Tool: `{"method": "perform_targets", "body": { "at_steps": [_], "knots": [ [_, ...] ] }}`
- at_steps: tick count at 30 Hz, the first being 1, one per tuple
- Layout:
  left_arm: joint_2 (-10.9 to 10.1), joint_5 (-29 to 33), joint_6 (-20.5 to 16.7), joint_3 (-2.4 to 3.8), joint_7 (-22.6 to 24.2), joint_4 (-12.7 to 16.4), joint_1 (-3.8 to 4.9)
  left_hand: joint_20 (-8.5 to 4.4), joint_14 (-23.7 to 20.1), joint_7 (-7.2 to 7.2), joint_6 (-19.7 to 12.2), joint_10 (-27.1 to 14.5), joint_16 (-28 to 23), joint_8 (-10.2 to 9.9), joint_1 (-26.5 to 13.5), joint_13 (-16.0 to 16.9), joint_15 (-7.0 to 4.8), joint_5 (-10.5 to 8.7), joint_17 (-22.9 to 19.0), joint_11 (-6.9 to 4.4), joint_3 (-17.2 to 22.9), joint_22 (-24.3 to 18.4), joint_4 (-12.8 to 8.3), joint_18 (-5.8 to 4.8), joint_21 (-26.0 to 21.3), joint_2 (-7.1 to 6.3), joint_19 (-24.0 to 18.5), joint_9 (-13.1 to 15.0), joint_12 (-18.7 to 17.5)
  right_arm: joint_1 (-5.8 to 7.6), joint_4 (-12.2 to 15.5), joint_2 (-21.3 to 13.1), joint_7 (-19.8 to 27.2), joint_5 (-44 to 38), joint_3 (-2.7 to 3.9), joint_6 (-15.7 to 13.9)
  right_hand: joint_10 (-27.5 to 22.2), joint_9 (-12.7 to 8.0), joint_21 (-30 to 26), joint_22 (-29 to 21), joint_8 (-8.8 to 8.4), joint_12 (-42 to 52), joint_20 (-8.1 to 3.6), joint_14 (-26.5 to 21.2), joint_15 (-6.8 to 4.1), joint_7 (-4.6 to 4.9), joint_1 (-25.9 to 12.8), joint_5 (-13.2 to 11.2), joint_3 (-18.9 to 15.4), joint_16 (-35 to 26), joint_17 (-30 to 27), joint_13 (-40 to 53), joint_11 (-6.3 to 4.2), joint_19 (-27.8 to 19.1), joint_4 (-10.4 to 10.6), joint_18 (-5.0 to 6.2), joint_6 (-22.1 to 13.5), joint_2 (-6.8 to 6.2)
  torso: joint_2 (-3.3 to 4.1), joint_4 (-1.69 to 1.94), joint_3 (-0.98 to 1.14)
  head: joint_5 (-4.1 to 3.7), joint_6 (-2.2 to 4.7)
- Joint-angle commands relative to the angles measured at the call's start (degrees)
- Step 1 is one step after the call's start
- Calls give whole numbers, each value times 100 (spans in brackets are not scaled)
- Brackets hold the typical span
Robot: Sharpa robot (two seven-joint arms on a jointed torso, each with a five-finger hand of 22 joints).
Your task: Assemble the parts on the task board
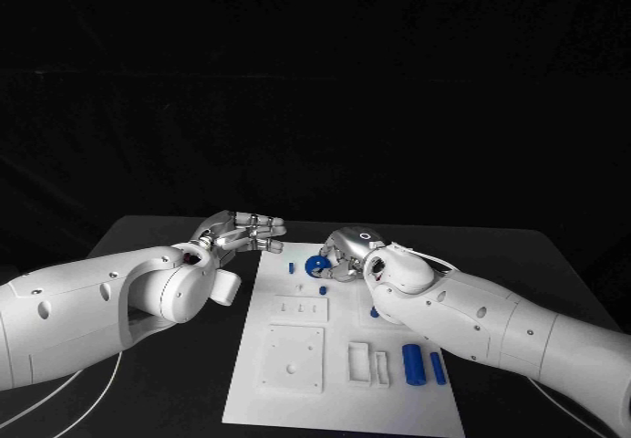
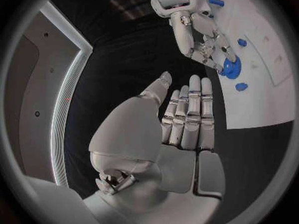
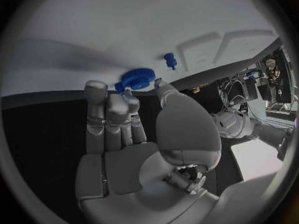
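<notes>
Black cloth covered the table (image 1: pixel 158 237) and hung behind it. On it lay the flat white board (image 1: pixel 345 365), smooth and rectangular, with shallow raised blocks moulded into its surface. At the board's far end sat a blue toothed wheel (image 1: pixel 317 265), round and ridged at the rim. The right hand (image 1: pixel 350 253), silver and jointed, pinched that wheel between its fingertips (image 3: pixel 129 95). Just beside the wheel stood a small blue knob (image 3: pixel 169 60). Two smooth blue cylinders (image 1: pixel 423 365) lay side by side toward the board's near end. Off the board's far left corner hovered the left hand (image 1: pixel 241 232), fingers straight and together, holding nothing.
</notes>
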Motion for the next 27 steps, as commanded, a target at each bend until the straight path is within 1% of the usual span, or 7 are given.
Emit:
{"method": "perform_targets", "body": {
  "at_steps": [1,5,10,12,18,22,27],
  "knots": [
    [7,-25,84,2,34,-13,12,2,-26,2,-25,-43,0,-18,53,8,16,-10,-8,-12,-32,-6,7,20,24,1,-31,9,-17,-30,133,-123,97,135,-3,-364,12,-5,26,-3,-8,12,16,3,12,-1,43,-19,68,26,-1,0,16,294,-30,25,63,29,-6,3,8,-2,2],
    [-11,-25,84,1,44,-30,12,2,-26,-1,-20,-40,0,-15,56,8,15,-6,-8,-13,-30,-9,3,21,24,6,-29,9,-17,-47,373,-386,282,444,56,-884,15,-5,12,-14,-7,6,21,2,19,21,216,-66,55,18,-12,-9,28,290,-234,39,-6,4,-10,-11,12,11,11],
    [-46,-24,82,0,53,-46,12,2,-28,-3,-12,-26,0,-14,48,8,15,-5,-8,-17,-30,-11,6,20,23,9,-30,10,-15,-53,708,-849,730,1148,299,-1084,3,-6,3,-14,-10,4,36,-2,32,36,413,-146,-55,4,-27,-17,38,283,-610,56,-8,81,-21,-28,22,-3,62],
    [-66,-24,80,0,55,-51,12,2,-29,-6,-6,-7,0,-14,47,8,13,-6,-8,-21,-28,-13,4,19,21,9,-31,9,-15,-54,810,-1045,1008,1550,412,-998,-18,-6,-43,-19,-10,-7,38,-10,34,44,507,-20,-200,-16,-36,-25,45,277,-823,62,-14,167,-28,-52,33,2,75],
    [-108,-23,75,-1,68,-77,12,1,-27,-9,1,10,2,-14,45,8,12,-7,-7,-26,-25,-15,2,17,20,8,-32,10,-16,-56,957,-1541,1575,2338,659,-708,-55,-7,-76,31,-10,-25,47,-7,36,50,682,293,-712,-19,15,-47,46,275,-1372,67,24,447,-53,-123,95,5,82],
    [-130,-22,87,-2,70,-88,11,1,-27,-9,1,10,2,-14,45,8,12,-7,-7,-26,-25,-15,2,17,20,8,-32,10,-16,-66,831,-1794,1806,2556,734,-387,-72,-9,-82,62,-12,-40,41,-17,29,63,895,507,-602,-15,43,-57,43,266,-1730,44,70,506,-63,-160,140,-30,78],
    [-147,-23,114,-3,69,-91,10,-8,-30,-11,4,108,3,-16,45,7,2,-5,-7,-51,6,-13,-9,9,29,14,-40,9,-17,-102,576,-1963,2028,2620,763,67,-76,-9,-80,126,-13,-28,39,-15,33,61,932,573,-444,-11,78,-44,36,266,-2117,29,123,551,-67,-189,181,-80,55]
  ]
}}
